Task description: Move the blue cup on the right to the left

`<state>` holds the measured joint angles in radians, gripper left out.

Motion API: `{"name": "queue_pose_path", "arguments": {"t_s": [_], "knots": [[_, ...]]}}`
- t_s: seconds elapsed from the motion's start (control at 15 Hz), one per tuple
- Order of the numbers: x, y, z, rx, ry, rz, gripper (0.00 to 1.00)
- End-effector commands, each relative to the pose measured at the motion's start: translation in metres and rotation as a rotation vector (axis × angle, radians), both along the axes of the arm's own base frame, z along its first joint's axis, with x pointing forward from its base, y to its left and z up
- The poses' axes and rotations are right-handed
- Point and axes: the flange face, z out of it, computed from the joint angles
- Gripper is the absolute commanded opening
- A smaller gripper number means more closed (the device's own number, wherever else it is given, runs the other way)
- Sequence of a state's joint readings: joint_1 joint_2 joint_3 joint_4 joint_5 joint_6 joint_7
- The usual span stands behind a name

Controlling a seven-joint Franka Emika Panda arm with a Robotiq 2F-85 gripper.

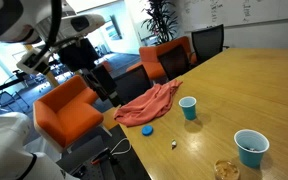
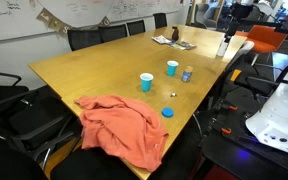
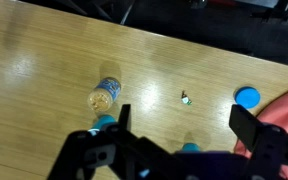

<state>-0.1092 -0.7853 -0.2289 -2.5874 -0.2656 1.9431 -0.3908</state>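
Two blue cups (image 1: 251,147) in exterior view | wrist: jaws wide apart (cup perhaps hidden)

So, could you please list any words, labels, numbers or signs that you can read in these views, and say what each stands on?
No text can be read in any view.
On the whiteboard: handwriting, too small and blurred to read.
On the two blue cups: plain, no markings visible.
On the small jar: no legible label.
On the flat items at the table's far end: too small to tell.
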Motion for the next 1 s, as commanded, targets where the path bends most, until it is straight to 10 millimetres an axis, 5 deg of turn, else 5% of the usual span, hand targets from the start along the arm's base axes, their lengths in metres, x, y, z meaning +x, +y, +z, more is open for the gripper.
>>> {"name": "queue_pose_path", "arguments": {"t_s": [0.0,0.4,0.93], "knots": [[0.000,0.000,0.001,0.000,0.001,0.000,1.00],[0.006,-0.002,-0.001,0.007,-0.009,0.000,1.00],[0.095,-0.062,-0.049,-0.015,-0.052,0.013,1.00]]}}
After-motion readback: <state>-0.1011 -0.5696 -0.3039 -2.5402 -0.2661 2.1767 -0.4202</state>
